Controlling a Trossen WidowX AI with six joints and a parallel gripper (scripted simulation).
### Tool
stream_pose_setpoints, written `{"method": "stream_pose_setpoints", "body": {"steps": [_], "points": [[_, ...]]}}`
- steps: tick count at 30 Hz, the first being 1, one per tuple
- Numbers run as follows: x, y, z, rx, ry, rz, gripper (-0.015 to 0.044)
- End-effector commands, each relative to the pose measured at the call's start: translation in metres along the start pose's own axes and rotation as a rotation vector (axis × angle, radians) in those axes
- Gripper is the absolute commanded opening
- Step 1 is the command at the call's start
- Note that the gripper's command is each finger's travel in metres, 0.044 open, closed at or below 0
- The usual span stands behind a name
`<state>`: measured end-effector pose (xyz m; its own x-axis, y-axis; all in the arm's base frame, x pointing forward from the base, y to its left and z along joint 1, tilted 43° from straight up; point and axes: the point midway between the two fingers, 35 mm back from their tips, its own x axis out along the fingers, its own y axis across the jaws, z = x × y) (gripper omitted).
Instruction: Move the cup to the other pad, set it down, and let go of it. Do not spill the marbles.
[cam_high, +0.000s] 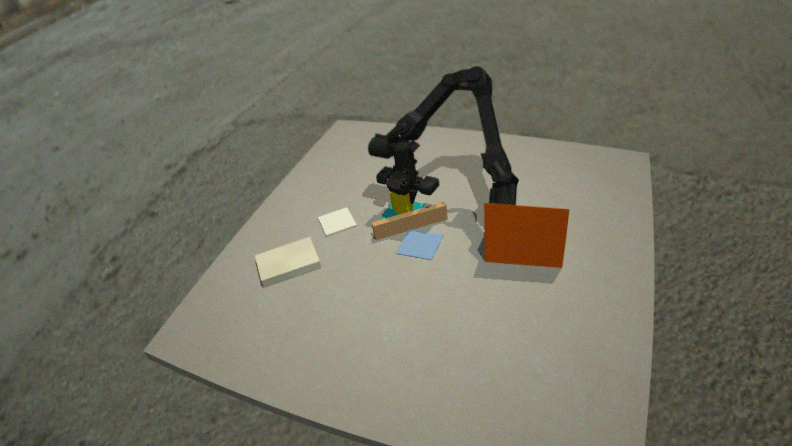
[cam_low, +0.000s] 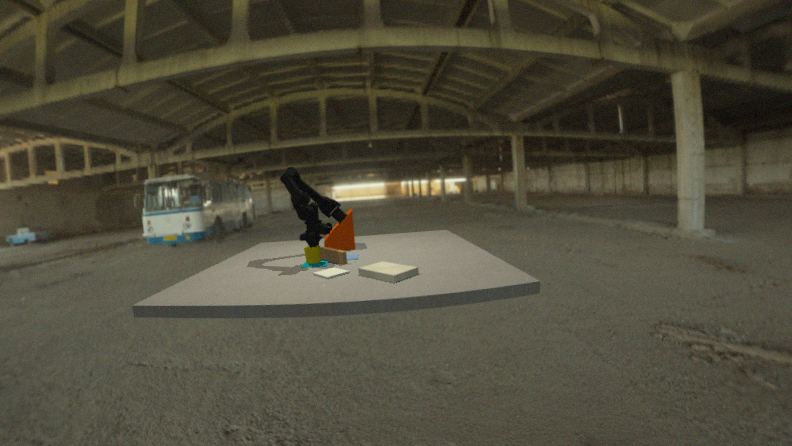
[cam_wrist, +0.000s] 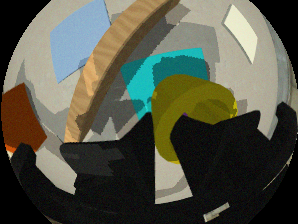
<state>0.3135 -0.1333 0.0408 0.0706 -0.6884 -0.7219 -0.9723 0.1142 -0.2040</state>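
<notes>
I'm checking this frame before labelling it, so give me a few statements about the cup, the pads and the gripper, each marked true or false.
1. The gripper is shut on the yellow cup. True.
2. The cup is over the light blue pad. False: it is at the teal pad, on the far side of the wooden bar in the top view.
3. The wooden bar lies between the teal pad and the light blue pad. True.
4. The cup lies tipped on its side. False: it stands upright under the gripper.
5. The orange panel lies flat on the platform. False: it stands upright, near the arm's base.
</notes>
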Motion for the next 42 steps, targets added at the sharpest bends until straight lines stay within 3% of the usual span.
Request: {"method": "stream_pose_setpoints", "body": {"steps": [1,6,12,42], "points": [[0.000,0.000,0.000,0.002,0.000,0.000,0.0000],[0.000,0.000,0.000,0.002,0.000,0.000,0.0000],[0.000,0.000,0.000,0.002,0.000,0.000,0.0147],[-0.035,-0.001,0.002,-0.001,-0.005,0.003,0.0147]]}}
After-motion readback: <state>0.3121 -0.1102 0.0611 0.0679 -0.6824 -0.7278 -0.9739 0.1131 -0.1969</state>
